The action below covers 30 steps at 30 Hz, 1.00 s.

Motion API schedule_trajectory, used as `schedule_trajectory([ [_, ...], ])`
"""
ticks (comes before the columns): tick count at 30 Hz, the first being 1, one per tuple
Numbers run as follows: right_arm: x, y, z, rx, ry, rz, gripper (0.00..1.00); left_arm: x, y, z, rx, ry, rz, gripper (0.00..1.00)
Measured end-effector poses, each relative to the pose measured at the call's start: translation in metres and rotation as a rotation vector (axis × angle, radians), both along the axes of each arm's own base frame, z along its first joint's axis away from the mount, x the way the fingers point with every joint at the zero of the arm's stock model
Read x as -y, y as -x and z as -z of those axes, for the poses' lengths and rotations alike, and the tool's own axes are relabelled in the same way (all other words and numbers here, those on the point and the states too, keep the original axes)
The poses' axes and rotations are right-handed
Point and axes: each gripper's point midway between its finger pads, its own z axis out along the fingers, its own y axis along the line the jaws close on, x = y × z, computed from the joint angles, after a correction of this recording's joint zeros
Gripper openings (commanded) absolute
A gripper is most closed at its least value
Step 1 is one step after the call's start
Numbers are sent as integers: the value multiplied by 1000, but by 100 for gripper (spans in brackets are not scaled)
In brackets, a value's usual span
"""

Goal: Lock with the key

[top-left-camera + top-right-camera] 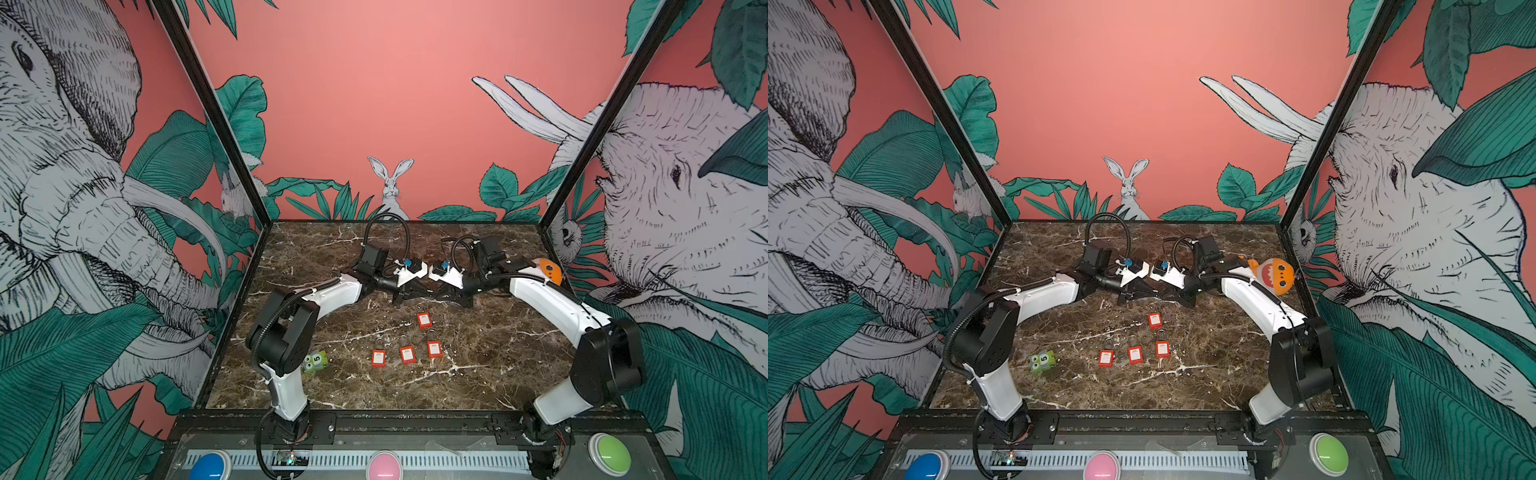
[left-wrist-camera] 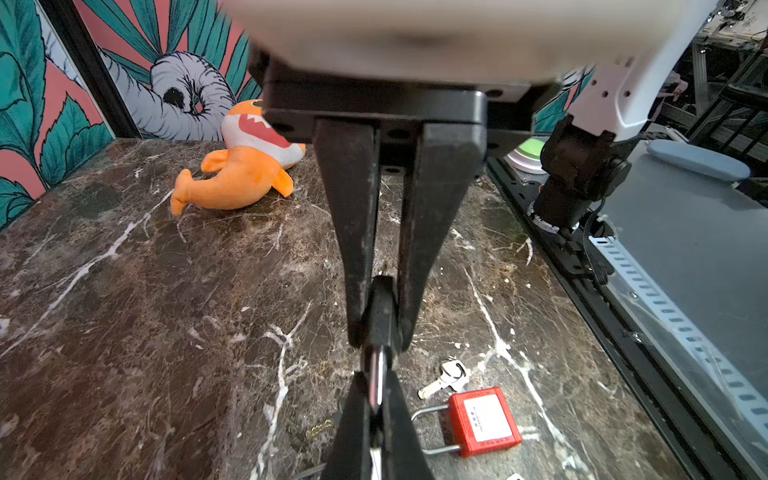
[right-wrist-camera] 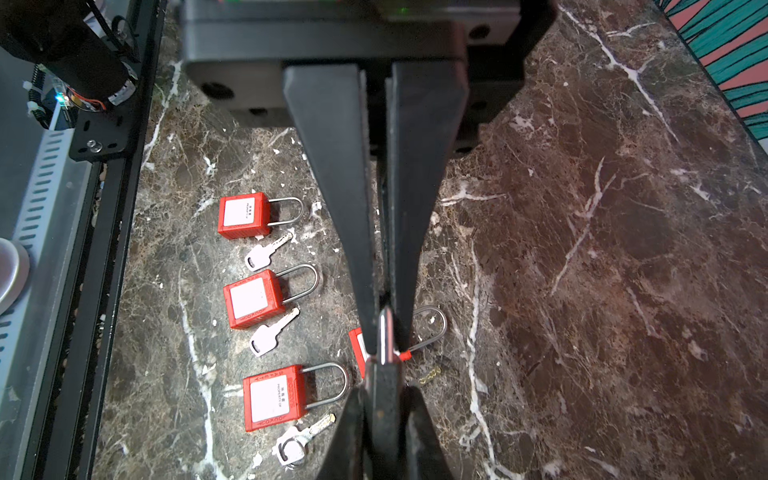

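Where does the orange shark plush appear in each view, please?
In a top view: orange shark plush at the far right edge of the marble table, behind the right arm.
In a top view: plush at that edge, face showing.
Left wrist: plush on the marble by the wall.
Right wrist: not in it.
Shared landmark: marble table.

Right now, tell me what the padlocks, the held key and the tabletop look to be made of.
Padlocks: red bodies look like matte moulded plastic with white paper-like labels; the shackles look like polished steel, mirror-bright. Key: glinting bare metal blade, black head probably plastic. Tabletop: glossy brown marble pattern with white veins; stone or printed laminate, cannot tell.
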Motion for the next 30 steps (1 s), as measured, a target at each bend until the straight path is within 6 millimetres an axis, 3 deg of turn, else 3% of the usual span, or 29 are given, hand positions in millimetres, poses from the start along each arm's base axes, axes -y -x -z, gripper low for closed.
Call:
schedule_trajectory([
  [2, -1, -1, -7, 28, -15, -6, 36, -2, 2, -4, 14, 8, 5, 0],
  [4, -1, -1, -21, 86, -38, -9, 40, -4, 6, -9, 35, 10, 16, 0],
  [7, 9, 10, -40, 148, -63, 5, 40, -10, 13, -16, 69, 5, 35, 0],
  [11, 24, 24, -53, 185, -71, 33, 30, -15, 16, -20, 96, -7, 49, 0],
  [16, 30, 33, -46, 145, -55, 40, 19, -18, 18, -14, 95, -25, 55, 0],
  [30, 19, 25, -23, 12, -52, 22, 15, -19, 18, -11, 108, -40, 54, 0],
])
